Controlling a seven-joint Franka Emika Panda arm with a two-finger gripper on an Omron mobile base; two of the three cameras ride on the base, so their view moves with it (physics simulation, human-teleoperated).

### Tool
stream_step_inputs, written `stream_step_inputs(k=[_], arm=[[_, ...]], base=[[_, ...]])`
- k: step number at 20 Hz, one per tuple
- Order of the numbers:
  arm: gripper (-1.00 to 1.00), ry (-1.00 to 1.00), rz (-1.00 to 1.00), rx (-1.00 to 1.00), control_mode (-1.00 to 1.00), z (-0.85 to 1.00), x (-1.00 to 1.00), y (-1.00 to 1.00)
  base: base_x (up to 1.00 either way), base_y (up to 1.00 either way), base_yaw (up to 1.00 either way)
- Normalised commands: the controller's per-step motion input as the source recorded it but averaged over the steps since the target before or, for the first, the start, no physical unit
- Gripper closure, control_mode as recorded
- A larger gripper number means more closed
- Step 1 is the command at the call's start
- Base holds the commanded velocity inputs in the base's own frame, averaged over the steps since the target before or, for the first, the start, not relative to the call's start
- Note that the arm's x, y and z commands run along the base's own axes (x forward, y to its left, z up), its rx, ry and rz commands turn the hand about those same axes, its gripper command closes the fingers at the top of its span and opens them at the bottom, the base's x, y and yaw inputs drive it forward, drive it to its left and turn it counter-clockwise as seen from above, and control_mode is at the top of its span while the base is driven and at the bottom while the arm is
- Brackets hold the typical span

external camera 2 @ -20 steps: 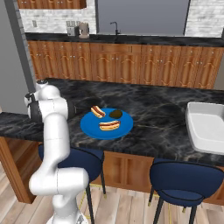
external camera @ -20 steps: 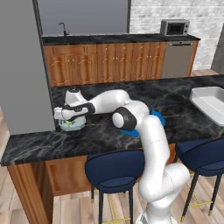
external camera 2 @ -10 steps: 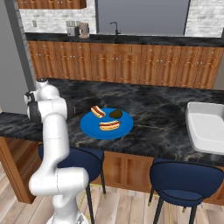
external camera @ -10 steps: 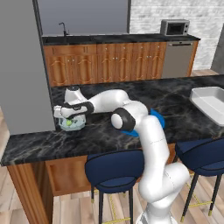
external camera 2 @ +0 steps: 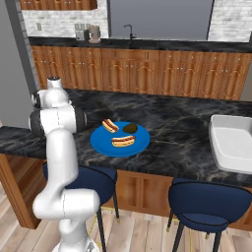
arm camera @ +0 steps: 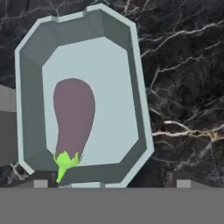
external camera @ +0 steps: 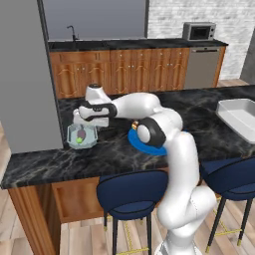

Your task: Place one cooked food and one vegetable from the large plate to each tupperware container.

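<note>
Lying in tupperware container (arm camera: 131, 78) beneath open tool (external camera: 85, 121): eggplant (arm camera: 73, 127).

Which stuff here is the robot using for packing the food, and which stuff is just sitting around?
For the job:
- tupperware container
- eggplant, lying inside it
- large plate
- two hot dogs and a dark brown food on the plate
- white tray on the counter

Just sitting around:
- microwave
- bar stools

A dark marbled tabletop (external camera: 209, 124) carried a white rectangular tray (external camera 2: 234, 142) at its far end. Blue stools (external camera 2: 209, 202) stood below. Behind, wooden cabinets (external camera: 149, 69) held a microwave (external camera: 199, 31) and a faucet (external camera 2: 129, 29).
</note>
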Motion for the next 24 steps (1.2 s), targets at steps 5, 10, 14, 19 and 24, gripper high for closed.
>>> stream_step_inputs(k=[5, 10, 14, 19, 24], arm=[[-1.00, 0.14, -0.06, 0.00, -1.00, 0.00, -0.02, -0.97], [-1.00, 0.08, -0.23, 0.00, -1.00, 0.00, -0.23, -1.00], [-1.00, 0.02, -0.18, 0.00, -1.00, 0.00, -0.23, -1.00], [-1.00, 0.00, -0.13, -0.03, -1.00, 0.00, -0.42, -1.00], [-1.00, -0.06, -0.13, -0.05, -1.00, 0.00, -0.56, -0.99]], base=[[0.00, 0.00, 0.00], [0.00, 0.00, 0.00], [0.00, 0.00, 0.00], [0.00, 0.00, 0.00], [0.00, 0.00, 0.00]])
